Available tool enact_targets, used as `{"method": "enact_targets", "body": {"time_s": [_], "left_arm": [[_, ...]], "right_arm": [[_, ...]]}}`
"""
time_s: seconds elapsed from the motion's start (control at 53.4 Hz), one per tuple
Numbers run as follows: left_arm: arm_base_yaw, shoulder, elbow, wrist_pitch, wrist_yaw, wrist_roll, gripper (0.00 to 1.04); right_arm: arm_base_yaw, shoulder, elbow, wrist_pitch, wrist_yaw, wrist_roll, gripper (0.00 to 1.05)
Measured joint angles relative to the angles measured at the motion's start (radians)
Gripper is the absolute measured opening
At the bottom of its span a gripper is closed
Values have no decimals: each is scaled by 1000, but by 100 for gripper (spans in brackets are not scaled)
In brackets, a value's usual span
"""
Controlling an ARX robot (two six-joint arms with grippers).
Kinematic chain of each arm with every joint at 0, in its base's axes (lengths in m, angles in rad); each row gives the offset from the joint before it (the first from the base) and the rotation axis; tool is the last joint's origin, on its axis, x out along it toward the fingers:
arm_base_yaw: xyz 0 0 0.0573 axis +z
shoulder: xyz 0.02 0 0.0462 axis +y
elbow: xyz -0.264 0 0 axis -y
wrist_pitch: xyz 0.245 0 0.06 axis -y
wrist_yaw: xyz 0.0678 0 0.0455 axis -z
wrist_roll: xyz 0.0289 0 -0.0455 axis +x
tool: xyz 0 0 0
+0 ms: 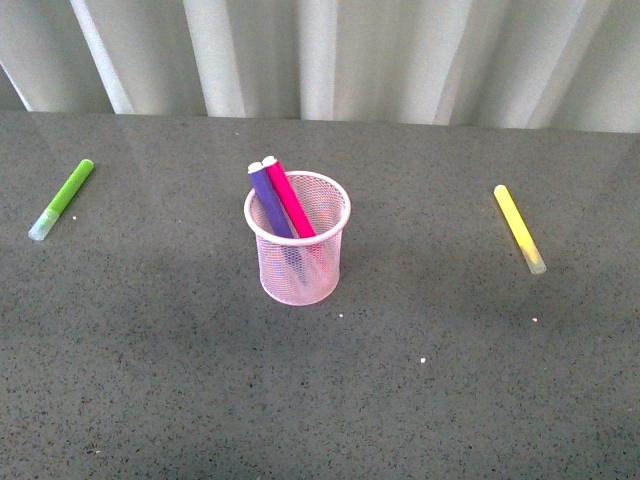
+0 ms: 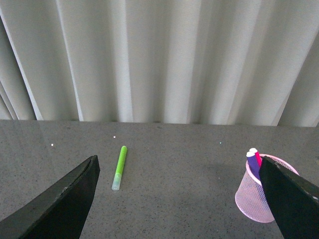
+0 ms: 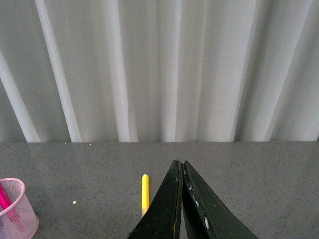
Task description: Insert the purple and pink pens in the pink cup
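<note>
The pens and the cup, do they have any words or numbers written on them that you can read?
No, none can be read.
Purple pen and pink pen: no writing shows.
Pink cup: plain wire mesh, no label.
Green marker and yellow marker: no readable print.

Open tabletop (image 1: pixel 320 400) rings the pink cup (image 1: pixel 298 262); green marker (image 1: pixel 62 199) and yellow marker (image 1: pixel 519 228) lie well apart.
</note>
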Motion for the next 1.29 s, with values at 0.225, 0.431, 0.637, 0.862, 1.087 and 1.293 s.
{"method": "enact_targets", "body": {"time_s": [0.225, 0.431, 0.637, 0.862, 1.087, 1.293], "left_arm": [[0, 0, 0, 0, 0, 0, 98], [0, 0, 0, 0, 0, 0, 98], [0, -1, 0, 0, 0, 0, 98], [0, -1, 0, 0, 0, 0, 98], [0, -1, 0, 0, 0, 0, 98], [0, -1, 0, 0, 0, 0, 98]], "right_arm": [[0, -55, 0, -56, 0, 0, 3], [1, -153, 0, -180, 0, 0, 3], [1, -251, 0, -258, 1, 0, 3], [1, -251, 0, -259, 1, 0, 4], [1, -251, 0, -259, 0, 0, 41], [1, -251, 0, -259, 0, 0, 76]]}}
